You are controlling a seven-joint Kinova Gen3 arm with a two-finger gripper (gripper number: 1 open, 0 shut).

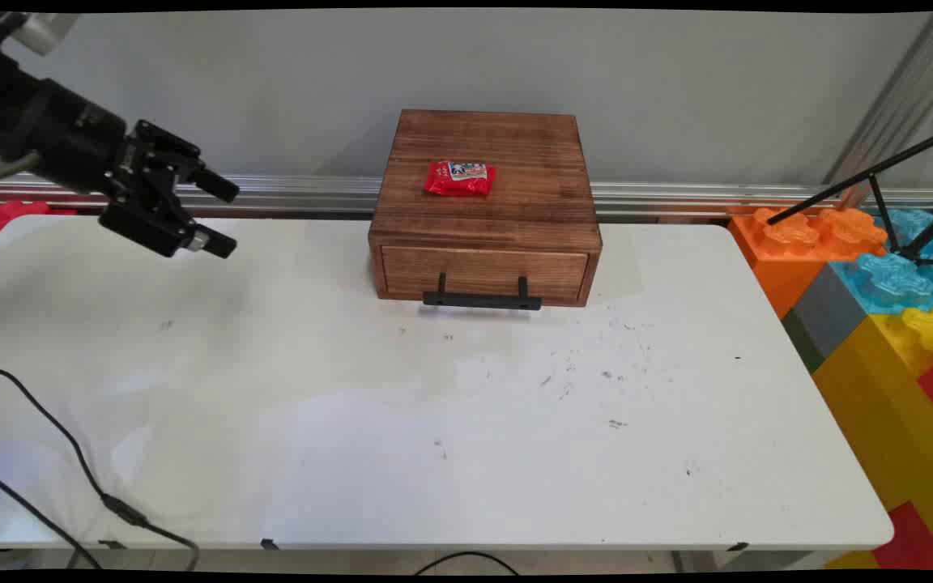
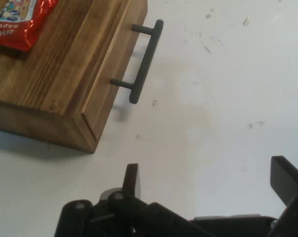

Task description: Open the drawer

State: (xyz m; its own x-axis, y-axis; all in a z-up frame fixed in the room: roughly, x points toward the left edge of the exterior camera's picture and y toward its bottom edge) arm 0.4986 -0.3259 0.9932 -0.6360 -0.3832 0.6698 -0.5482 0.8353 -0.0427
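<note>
A brown wooden drawer box [image 1: 484, 204] stands at the table's back middle, its drawer closed, with a black bar handle [image 1: 482, 300] on the front. A red snack packet [image 1: 459, 178] lies flat on the box's top. My black gripper [image 1: 222, 214] hangs open above the table's left back part, well left of the box, holding nothing. In the hand view the box [image 2: 65, 84] fills the upper left, with the packet [image 2: 18, 19] at the top corner and the handle [image 2: 145, 61] beside it. My gripper [image 2: 208, 180] is open over bare table, its fingers [image 2: 132, 178] wide apart.
The white table [image 1: 434, 437] carries small dark scuffs. Large toy bricks [image 1: 879, 300] in orange, blue and yellow are stacked past the right edge, with a black tripod leg [image 1: 879, 170] above them. Black cables [image 1: 70, 453] lie at the front left. An aluminium rail [image 1: 313, 194] runs along the back.
</note>
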